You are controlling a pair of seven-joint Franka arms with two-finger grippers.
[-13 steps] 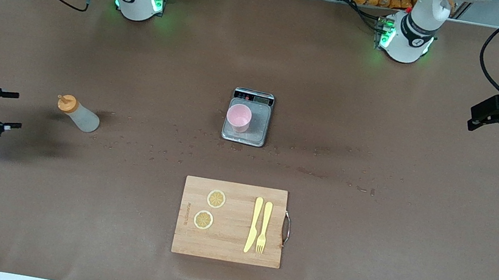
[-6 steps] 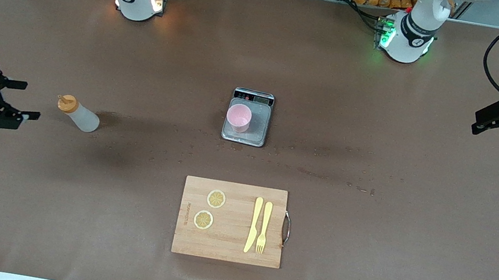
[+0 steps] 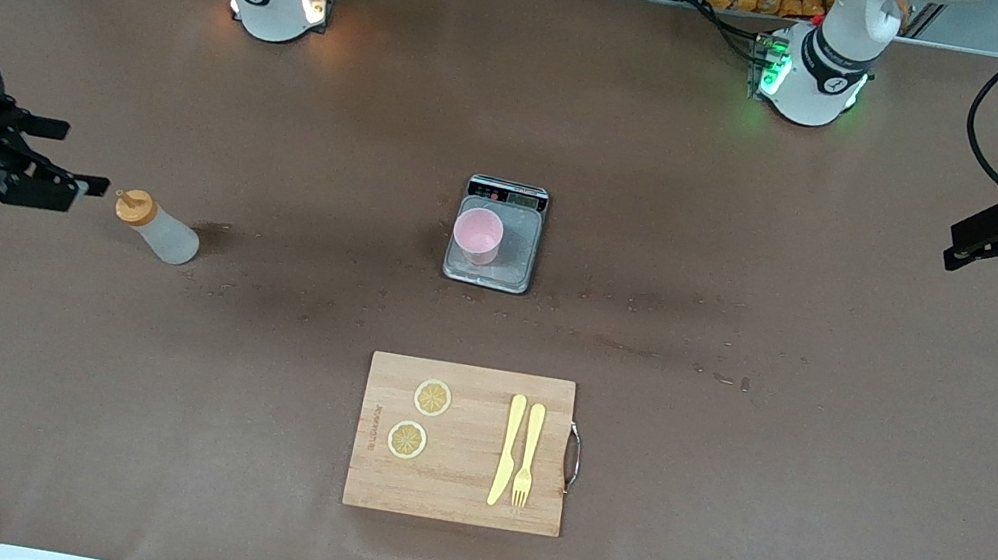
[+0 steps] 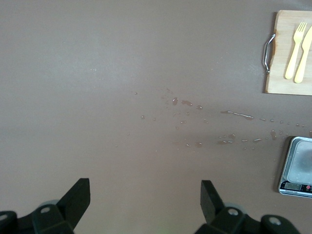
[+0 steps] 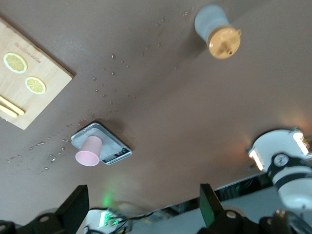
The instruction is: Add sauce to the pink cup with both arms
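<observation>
Brown matting covers the table (image 3: pixel 729 481). With the pink cup (image 3: pixel 477 235) as dial centre in the front view, the sauce (image 3: pixel 158 229) stands at 9 o'clock, well apart, toward the right arm's end. The cup sits on a grey scale (image 3: pixel 496 235). A wooden cutting board (image 3: pixel 462 443) lies at 6 o'clock, carrying two lemon slices (image 3: pixel 433 398), a yellow knife (image 3: pixel 508 449) and fork (image 3: pixel 529 454).

The right gripper (image 3: pixel 78 159) hangs high over the table, well away from the bottle, fingers spread, grasping nothing. The left gripper (image 3: pixel 963 231) waits at 3 o'clock over bare matting, fingers spread in the left wrist view (image 4: pixel 144 200).
</observation>
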